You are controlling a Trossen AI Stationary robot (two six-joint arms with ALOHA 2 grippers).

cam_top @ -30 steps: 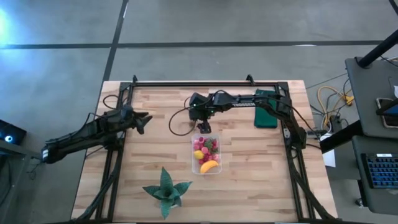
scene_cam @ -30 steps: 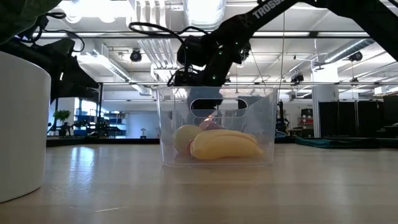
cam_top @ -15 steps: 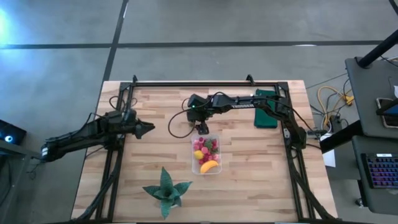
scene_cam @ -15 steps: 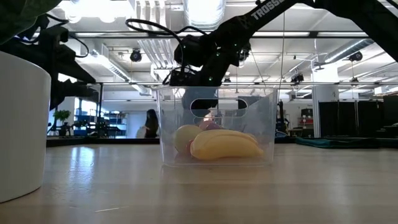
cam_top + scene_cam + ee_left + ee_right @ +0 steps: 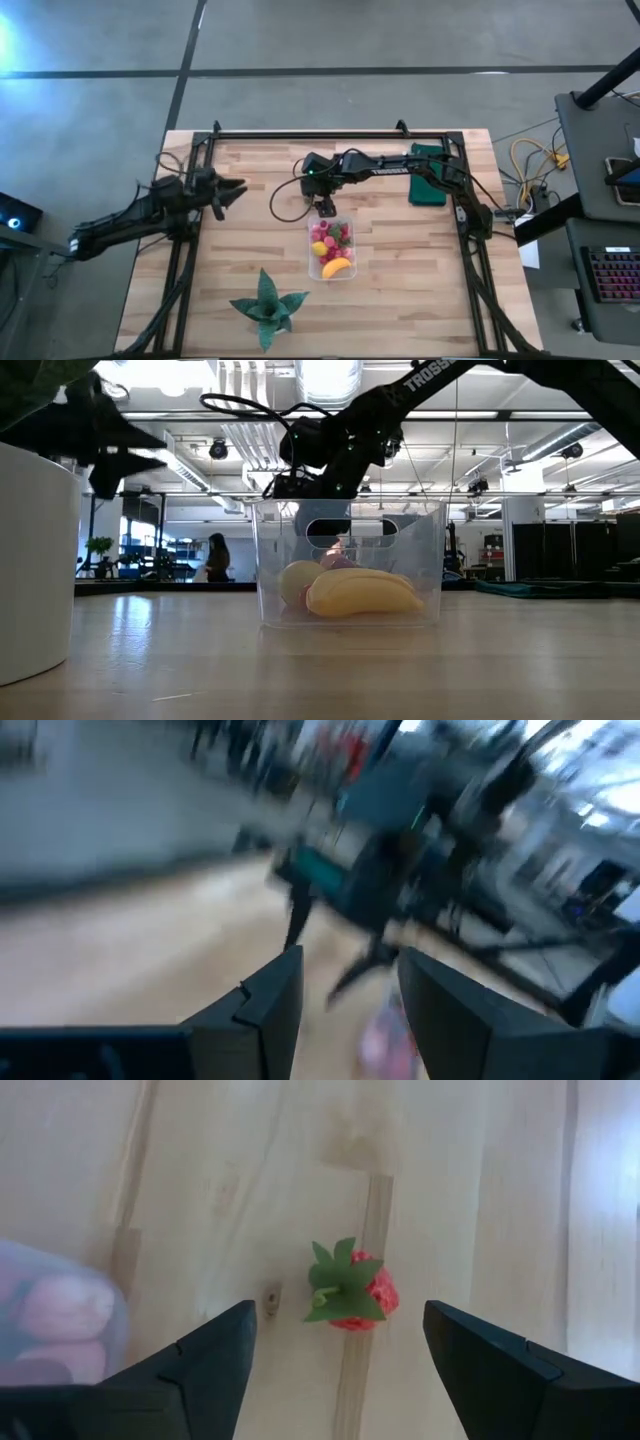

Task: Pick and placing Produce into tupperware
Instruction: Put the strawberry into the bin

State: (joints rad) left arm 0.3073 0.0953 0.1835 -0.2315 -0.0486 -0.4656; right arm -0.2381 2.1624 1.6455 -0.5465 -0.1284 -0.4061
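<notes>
The right gripper (image 5: 326,208) hangs just past the far end of the tub (image 5: 333,250), fingers spread wide with nothing between them. Straight beneath it one red strawberry (image 5: 349,1293) lies on the bare table (image 5: 400,290), green leaves up, out in the open between the two fingers and touching neither. The clear tub sits mid-table; inside are pink and red berries (image 5: 335,234), a small lemon (image 5: 320,248) and a banana (image 5: 337,267) at the near end. White letters reading "TROSS" show on the right arm (image 5: 432,377) in the low view. The left gripper (image 5: 232,188) is up off the table's left side, its fingers (image 5: 265,1005) a little apart, empty. A spiky green plant (image 5: 267,308) stands at the near edge, and a dark green pad (image 5: 428,176) lies far right. A person (image 5: 216,556) stands far back.
</notes>
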